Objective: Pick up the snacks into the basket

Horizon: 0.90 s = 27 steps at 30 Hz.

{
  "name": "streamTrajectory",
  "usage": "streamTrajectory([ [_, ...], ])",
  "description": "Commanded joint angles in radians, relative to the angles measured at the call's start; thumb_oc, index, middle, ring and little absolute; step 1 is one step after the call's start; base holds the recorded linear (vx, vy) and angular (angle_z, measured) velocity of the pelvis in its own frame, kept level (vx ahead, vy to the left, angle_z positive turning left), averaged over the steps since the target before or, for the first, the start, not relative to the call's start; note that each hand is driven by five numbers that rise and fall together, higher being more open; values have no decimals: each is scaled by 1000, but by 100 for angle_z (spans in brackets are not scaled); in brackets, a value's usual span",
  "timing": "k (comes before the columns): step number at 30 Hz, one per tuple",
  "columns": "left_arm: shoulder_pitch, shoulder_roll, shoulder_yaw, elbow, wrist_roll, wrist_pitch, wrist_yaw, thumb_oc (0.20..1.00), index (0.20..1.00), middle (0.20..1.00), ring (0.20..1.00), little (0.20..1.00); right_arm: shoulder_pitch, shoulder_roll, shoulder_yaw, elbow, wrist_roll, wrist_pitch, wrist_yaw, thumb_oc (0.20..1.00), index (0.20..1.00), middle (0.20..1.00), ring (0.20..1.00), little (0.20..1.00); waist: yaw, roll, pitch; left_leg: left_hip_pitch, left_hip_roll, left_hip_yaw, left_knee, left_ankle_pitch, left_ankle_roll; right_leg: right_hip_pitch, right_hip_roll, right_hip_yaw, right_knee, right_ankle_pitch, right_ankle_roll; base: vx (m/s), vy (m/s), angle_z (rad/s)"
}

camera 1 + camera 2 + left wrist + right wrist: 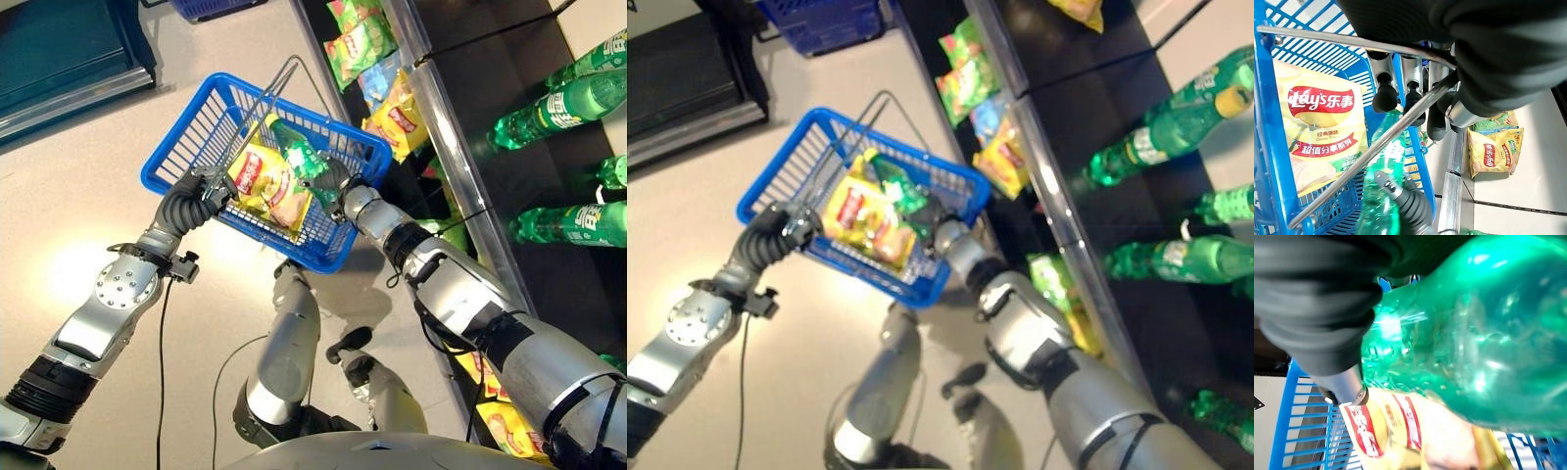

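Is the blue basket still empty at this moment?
No: the basket holds a yellow chip bag, and the right hand is letting go of a green bottle over it.

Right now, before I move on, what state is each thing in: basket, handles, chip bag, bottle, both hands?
Basket: held off the floor, tilted.
Basket handles: raised, gripped.
Yellow chip bag: lying inside the basket.
Green bottle: being let go over the chip bag, inside the basket.
Left hand: curled round the basket handles.
Right hand: letting go of the green bottle.
Shelf bottles: standing on the shelf.
Shelf snack bags: on the shelf.
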Motion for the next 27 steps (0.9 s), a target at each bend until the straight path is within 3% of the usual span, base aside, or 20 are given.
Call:
streamTrajectory([
  [1, -68, -54, 9, -165, -31, -182, 12, 200, 200, 200, 200, 200, -74, 55, 5, -80, -17, -114, 1, 1000, 1000, 1000, 1000, 1000, 7, 53, -25, -6, -53, 66, 32, -40, 104, -39, -30, 34, 7, 154, 19, 0, 0, 0],
  [6, -48, -57, 18, -167, -26, -183, 9, 200, 200, 200, 200, 200, -56, 67, 47, -86, -82, -106, 23, 1000, 1000, 1000, 1000, 1000, -1, 55, -26, -5, -48, 70, 34, -42, 103, -47, -33, 42, 11, 152, 17, 0, 0, 0],
  [17, 3, -69, 51, -130, -21, -177, 26, 200, 200, 200, 200, 200, -38, 51, 58, -180, -29, -123, 30, 1000, 1000, 1000, 1000, 1000, -30, 33, -24, 6, -33, 87, 27, -43, 101, -50, -30, 59, 10, 159, 16, -4, 2, -1],
  [26, 58, -50, 99, -71, 10, -174, 46, 200, 200, 200, 200, 200, 0, -57, 82, -460, 48, -158, 43, 1000, 1000, 1000, 1000, 1000, -67, -4, -31, 22, -20, 105, 16, -42, 98, -49, -30, 71, 6, 167, 17, -32, 10, -9],
  [27, 69, -51, 108, -60, 17, -171, 50, 200, 200, 200, 200, 200, 16, -90, 79, -532, 73, -163, 47, 1000, 1000, 1000, 1000, 1000, -75, -10, -30, 12, -22, 110, 12, -12, 100, -56, -36, 63, -1, 190, 9, -102, 41, -9],
])
